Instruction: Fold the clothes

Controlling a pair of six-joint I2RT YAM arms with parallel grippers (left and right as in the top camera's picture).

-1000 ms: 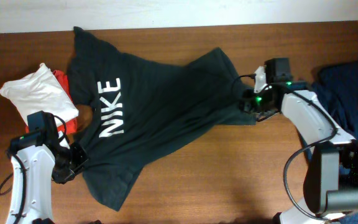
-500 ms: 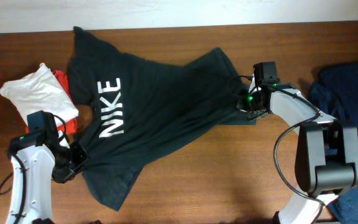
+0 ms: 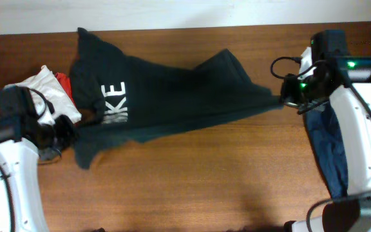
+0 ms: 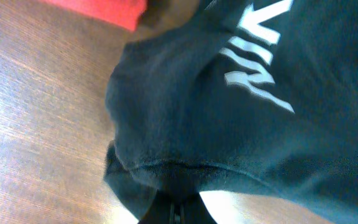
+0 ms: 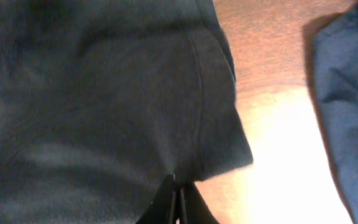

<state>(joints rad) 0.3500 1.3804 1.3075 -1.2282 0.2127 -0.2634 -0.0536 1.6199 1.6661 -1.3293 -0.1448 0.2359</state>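
**Overhead.** A dark Nike T-shirt (image 3: 172,96) is pulled out in a long band across the wooden table (image 3: 205,187), held between the two arms. Its upper part lies on the wood toward the far edge, and the white lettering (image 3: 113,103) sits near its left end, partly folded under. The left gripper (image 3: 68,131) is closed on the shirt's lower left corner, where a loose flap of cloth hangs down beside it. The right gripper (image 3: 287,100) is clamped on the opposite end, and the fabric narrows to a point there. A white garment (image 3: 44,80) lies bunched at the left, just beside the left arm, with a red garment (image 3: 63,84) tucked against it and touching the shirt's edge. A navy garment (image 3: 321,151) lies at the right, partly under the right arm.

**Left wrist.** The fingers (image 4: 163,214) are pressed together at the bottom of the frame, pinching a thick fold of the dark shirt. White letters run across the cloth above. The red cloth shows at the top left, with bare wood to the left.

**Right wrist.** The fingers (image 5: 194,208) are shut tight on the shirt close to a stitched hem corner. Wood shows to the right, and the navy cloth lies at the far right, apart from the shirt.
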